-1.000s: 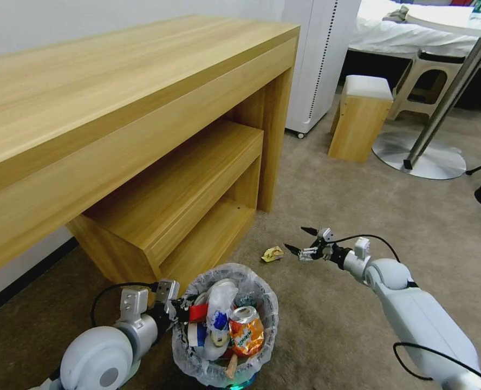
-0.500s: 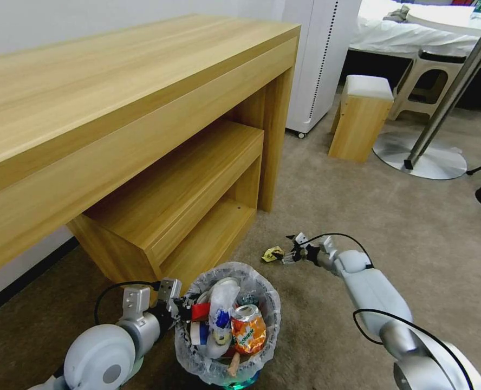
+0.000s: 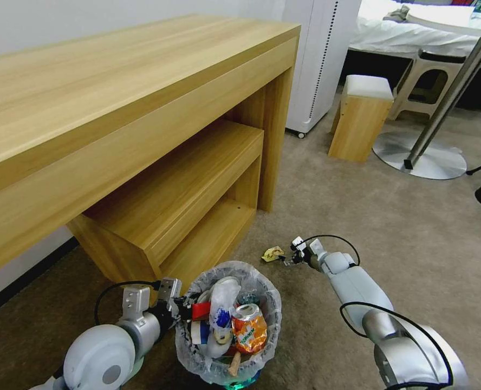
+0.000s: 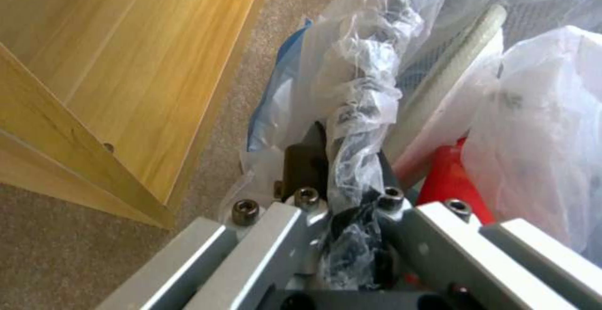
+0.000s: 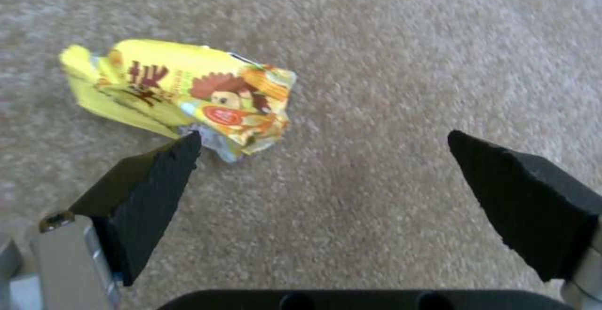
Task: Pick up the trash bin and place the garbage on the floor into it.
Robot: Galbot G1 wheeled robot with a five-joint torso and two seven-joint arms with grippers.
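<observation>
1. Our left claw [image 3: 182,307] is pinched on the bag-lined rim of the trash bin [image 3: 267,303], which sits right against it, packed with garbage [image 3: 235,325].
2. Our right claw [image 5: 323,157] is spread wide, low over the floor [image 3: 414,227].
3. A yellow wrapper [image 5: 182,91] lies on the carpet just ahead of that claw, touching one fingertip [image 5: 182,147], outside the gap.

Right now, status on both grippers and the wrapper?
Left gripper shut on bin rim. Right gripper open, low over carpet, one finger at the yellow wrapper, wrapper off-centre. Nothing in the way.
</observation>
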